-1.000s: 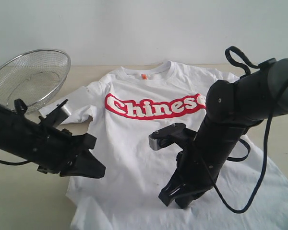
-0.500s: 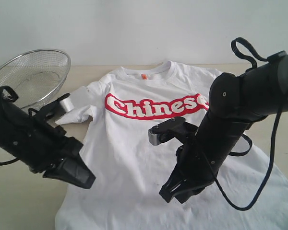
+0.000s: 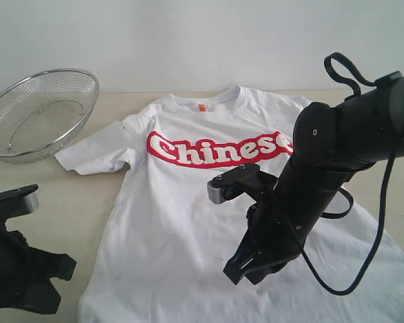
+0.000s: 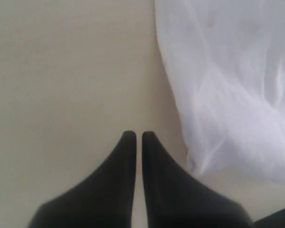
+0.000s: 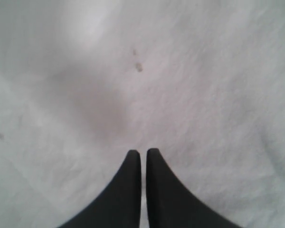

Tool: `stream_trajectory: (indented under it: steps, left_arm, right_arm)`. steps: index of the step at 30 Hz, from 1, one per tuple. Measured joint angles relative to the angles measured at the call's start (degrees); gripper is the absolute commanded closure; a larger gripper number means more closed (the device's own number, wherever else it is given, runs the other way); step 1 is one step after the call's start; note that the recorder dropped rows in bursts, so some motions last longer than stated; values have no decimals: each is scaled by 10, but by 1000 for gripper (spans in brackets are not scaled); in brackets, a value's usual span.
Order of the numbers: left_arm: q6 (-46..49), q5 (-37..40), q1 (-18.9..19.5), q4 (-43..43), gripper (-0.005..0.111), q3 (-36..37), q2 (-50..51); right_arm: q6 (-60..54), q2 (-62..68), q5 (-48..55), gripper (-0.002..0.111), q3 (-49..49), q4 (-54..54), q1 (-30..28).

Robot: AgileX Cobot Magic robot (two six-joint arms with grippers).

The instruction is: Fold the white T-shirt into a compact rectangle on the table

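The white T-shirt [image 3: 182, 202] lies face up and spread out on the table [image 3: 74, 202], red "Chinese" lettering across the chest and collar at the far side. My left gripper [image 3: 52, 304] is shut and empty, low at the front left over bare table, just left of the shirt's hem corner. In the left wrist view its tips [image 4: 135, 135] point at the table [image 4: 61, 71] with the shirt's edge [image 4: 228, 85] beside them. My right gripper [image 3: 233, 272] is shut and empty above the shirt's lower middle. In the right wrist view the gripper [image 5: 143, 153] hangs over plain white shirt cloth [image 5: 180, 71].
A round wire-mesh basket [image 3: 37, 111] stands at the back left, close to the shirt's left sleeve [image 3: 97, 151]. The right arm's black cable [image 3: 363, 269] loops over the shirt's right side. A pale wall runs behind the table.
My left arm has swung left and down, off the shirt to the front-left corner of the view, uncovering the left sleeve. The right arm has barely moved.
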Motion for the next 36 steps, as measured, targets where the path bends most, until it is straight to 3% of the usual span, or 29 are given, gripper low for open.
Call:
stream_trajectory:
  steps: [14, 22, 27, 30, 36]
  left_arm:
    - [77, -55, 0, -98, 102, 0, 73]
    - [238, -45, 0, -256, 102, 0, 127]
    - [414, 50, 0, -381, 102, -1, 167]
    - [428, 123, 0, -372, 102, -1, 167]
    - [355, 179, 0, -273, 102, 18, 169]
  right_arm:
    - [0, 0, 0, 108, 0, 0, 0]
    - [0, 0, 0, 108, 0, 0, 0]
    - [0, 0, 0, 108, 0, 0, 0]
    - [0, 0, 0, 108, 0, 0, 0]
    - [-1, 0, 0, 108, 0, 0, 0]
